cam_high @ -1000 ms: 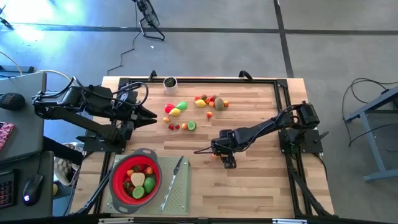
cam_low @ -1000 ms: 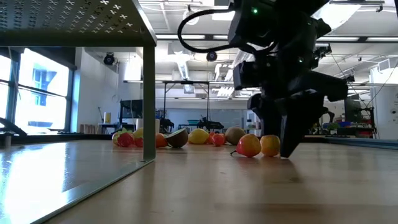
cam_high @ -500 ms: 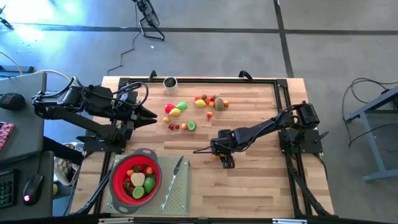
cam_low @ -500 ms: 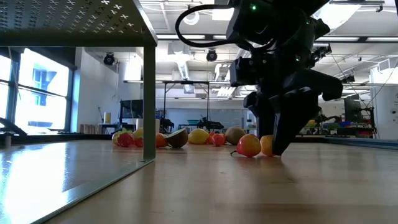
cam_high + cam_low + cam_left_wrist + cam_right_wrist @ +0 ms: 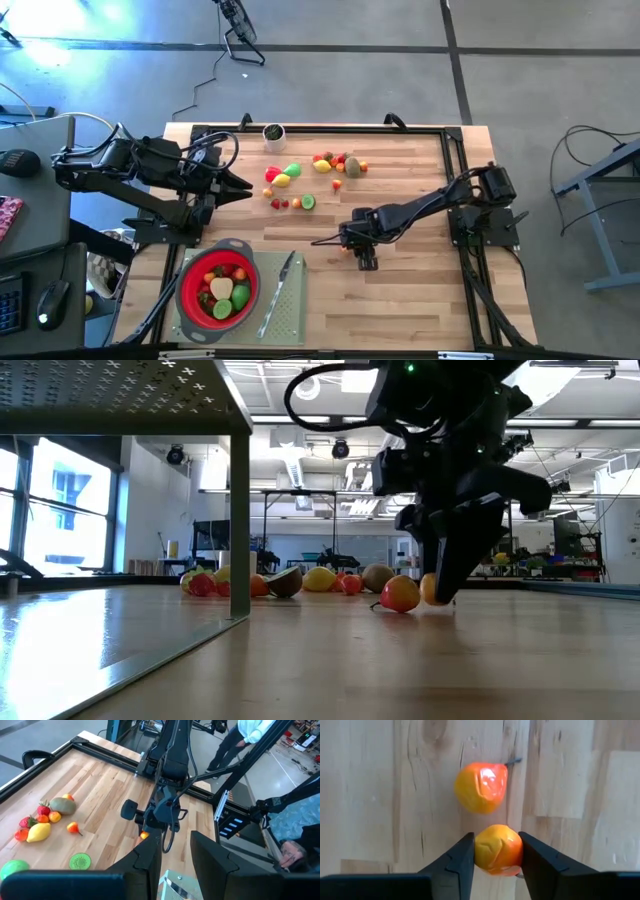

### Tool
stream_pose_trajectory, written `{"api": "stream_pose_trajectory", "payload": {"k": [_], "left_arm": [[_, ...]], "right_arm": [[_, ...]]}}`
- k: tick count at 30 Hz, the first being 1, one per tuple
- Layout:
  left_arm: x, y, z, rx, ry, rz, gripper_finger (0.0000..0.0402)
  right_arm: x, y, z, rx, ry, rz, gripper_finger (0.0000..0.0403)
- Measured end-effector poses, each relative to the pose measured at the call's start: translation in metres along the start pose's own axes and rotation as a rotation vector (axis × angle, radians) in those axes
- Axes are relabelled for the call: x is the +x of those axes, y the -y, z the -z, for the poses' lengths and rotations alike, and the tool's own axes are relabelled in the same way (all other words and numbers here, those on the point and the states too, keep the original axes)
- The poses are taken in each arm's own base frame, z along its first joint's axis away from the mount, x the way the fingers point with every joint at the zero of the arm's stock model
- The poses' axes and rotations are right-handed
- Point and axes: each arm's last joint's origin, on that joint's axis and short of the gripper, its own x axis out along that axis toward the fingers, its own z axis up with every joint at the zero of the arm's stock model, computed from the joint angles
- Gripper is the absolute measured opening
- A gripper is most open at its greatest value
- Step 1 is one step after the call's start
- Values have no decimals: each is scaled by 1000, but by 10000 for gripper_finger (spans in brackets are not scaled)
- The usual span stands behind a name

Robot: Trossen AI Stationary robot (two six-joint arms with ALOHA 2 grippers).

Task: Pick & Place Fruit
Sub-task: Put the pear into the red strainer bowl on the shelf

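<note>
Clamping the small round orange-yellow toy fruit (image 5: 498,849) mid-frame, the right gripper (image 5: 495,855) has its fingers on both sides, red-orange neighbour fruit (image 5: 481,787) just beyond; left gripper (image 5: 172,851) idles, fingers slightly apart.

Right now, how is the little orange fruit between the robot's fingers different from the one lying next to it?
The held orange fruit sits squeezed between the right gripper's two fingers; the free orange fruit lies on the table with nothing touching it. The free one has a red blush and a small dark stem; the held one has a red-orange blush too, with a bit of dark stem showing. Both are small, round and shiny, lying close together on the wood.
</note>
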Motion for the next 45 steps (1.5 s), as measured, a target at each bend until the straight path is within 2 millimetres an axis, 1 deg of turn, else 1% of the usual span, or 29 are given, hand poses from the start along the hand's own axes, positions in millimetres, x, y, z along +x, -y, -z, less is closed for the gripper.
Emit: {"api": "stream_pose_trajectory", "payload": {"k": [4, 9, 16, 20, 22, 26, 29, 31, 35, 39, 43, 45], "left_arm": [[0, 0, 0, -1, 1, 0, 100], [0, 0, 0, -2, 1, 0, 100], [0, 0, -1, 3, 7, 4, 100], [0, 1, -1, 3, 12, 6, 100], [0, 1, -1, 5, 13, 3, 100], [6, 1, -1, 8, 11, -18, 100], [16, 3, -1, 21, -4, -29, 100], [27, 6, -3, 62, -1, -28, 100], [50, 15, -10, 172, 63, -1, 100], [74, 24, -18, 302, 144, 22, 100], [98, 30, -22, 406, 205, 30, 100], [110, 34, -25, 427, 251, 38, 100]], "right_arm": [[-11, 0, 0, 2, 12, -2, 134], [-39, 0, -6, 30, 84, -20, 129], [-100, 2, -16, 87, 294, -19, 131], [-142, 5, -21, 122, 482, -32, 129], [-164, 6, -23, 145, 604, -46, 127], [-202, 10, -23, 187, 829, -91, 128], [-229, 12, -22, 204, 992, -124, 127], [-244, 14, -19, 207, 1079, -138, 126], [-265, 14, -18, 229, 1228, -184, 127], [-275, 14, -18, 243, 1303, -225, 125], [-277, 11, -19, 248, 1321, -278, 126], [-276, 9, -19, 257, 1319, -294, 127]]}}
